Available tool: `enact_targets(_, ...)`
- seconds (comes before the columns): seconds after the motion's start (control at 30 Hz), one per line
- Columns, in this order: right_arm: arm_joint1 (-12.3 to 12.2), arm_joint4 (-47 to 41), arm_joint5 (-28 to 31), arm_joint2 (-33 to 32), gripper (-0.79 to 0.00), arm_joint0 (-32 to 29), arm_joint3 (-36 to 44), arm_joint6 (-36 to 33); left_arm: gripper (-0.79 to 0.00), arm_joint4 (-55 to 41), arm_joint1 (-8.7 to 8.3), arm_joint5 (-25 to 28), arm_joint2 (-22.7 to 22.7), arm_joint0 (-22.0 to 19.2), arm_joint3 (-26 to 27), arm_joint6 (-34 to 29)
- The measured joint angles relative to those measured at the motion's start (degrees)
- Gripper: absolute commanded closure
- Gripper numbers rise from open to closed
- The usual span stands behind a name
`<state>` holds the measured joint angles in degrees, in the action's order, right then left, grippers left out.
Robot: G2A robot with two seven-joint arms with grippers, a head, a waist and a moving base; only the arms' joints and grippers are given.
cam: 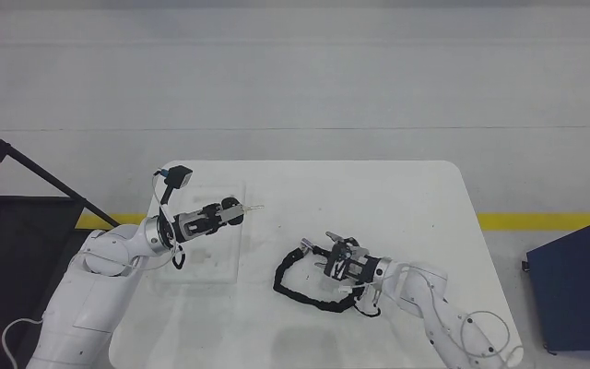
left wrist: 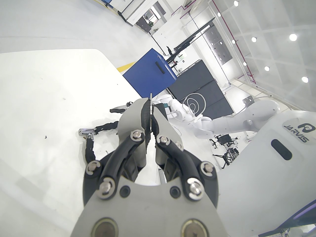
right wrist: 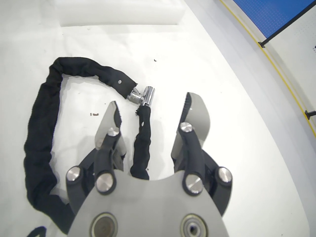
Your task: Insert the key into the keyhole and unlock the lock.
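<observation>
Observed left gripper (left wrist: 148, 110) clamped on key (left wrist: 150, 97), over foam tray (cam: 207, 263). Found right gripper (right wrist: 151, 101) spread open, straddling chain (right wrist: 142, 139) end just behind lock (right wrist: 148, 95); lock lying on table (right wrist: 222, 129), well apart from key.

left gripper (left wrist: 149, 110) pinched closed, right gripper (right wrist: 151, 101) spread wide

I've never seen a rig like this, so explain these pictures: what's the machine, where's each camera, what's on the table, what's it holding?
It's a two-armed robot at a white table. One picture looks down from above its arms; the other two come from cameras on its wrists. On the table lie a black-sleeved chain lock with a chrome cylinder, and a white foam tray. The left gripper is shut on the key. The right gripper is open, with one chain end between its fingers.
</observation>
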<state>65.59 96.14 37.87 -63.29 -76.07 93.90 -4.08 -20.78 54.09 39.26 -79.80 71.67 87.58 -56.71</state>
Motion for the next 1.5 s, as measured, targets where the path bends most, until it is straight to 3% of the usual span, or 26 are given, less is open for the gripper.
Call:
enact_targets(0.2, -0.14, -5.07, 9.77, -0.83, -0.785, 3.96, 5.82, -18.85, 0.0, 0.0, 0.0, 0.0, 0.0, 0.0, 0.0, 0.0)
enact_targets(0.37, 0.64, -11.68, 8.91, 0.81, -0.785, 8.26, 9.03, -35.17, 0.0, 0.0, 0.0, 0.0, 0.0, 0.0, 0.0, 0.0)
enact_targets(0.93, 0.54, -11.27, 10.07, 1.3, -0.785, 8.18, 9.87, -33.04, 0.0, 0.0, 0.0, 0.0, 0.0, 0.0, 0.0, 0.0)
enact_targets(1.03, 0.46, -13.61, 14.76, 1.87, -0.785, 10.33, 10.62, -37.06, 0.0, 0.0, 0.0, 0.0, 0.0, 0.0, 0.0, 0.0)
enact_targets(1.1, 0.63, -16.38, 16.66, 3.33, -0.785, 13.08, 10.65, -43.67, 0.0, 0.0, 0.0, 0.0, 0.0, 0.0, 0.0, 0.0)
enact_targets(1.17, 0.69, -16.35, 14.3, 7.54, -0.785, 16.72, 8.9, -49.66, 0.0, 0.0, 0.0, 0.0, 0.0, 0.0, 0.0, 0.0)
enact_targets(1.33, 0.67, -18.43, 6.25, 24.51, -0.785, 30.16, -1.13, -56.08, 0.0, 0.0, 0.0, 0.0, 0.0, 0.0, 0.0, 0.0)
enact_targets(1.5, 2.61, -37.79, 0.75, 44.7, -0.785, 47.8, -10.7, -61.62, 0.0, 0.0, 0.0, 0.0, 0.0, 0.0, 0.0, 0.0)
